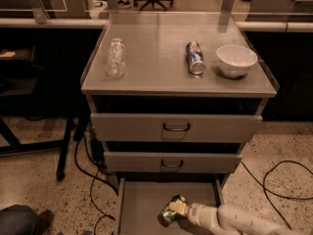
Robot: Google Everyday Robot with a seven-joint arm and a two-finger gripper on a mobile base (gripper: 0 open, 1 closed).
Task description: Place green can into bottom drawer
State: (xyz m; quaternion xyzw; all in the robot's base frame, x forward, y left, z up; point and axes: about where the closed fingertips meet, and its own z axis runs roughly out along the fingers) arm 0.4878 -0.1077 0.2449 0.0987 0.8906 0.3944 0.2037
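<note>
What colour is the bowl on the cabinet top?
The bowl is white, camera view; the gripper holds the green can over the bottom drawer.

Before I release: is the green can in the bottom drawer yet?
In: the can, tilted in the gripper, is within the open drawer's walls.

Your white arm [239, 221] lies low at the bottom right, forearm pointing left, with its pincer [178, 209] clamped on the green can [168, 215].
</note>
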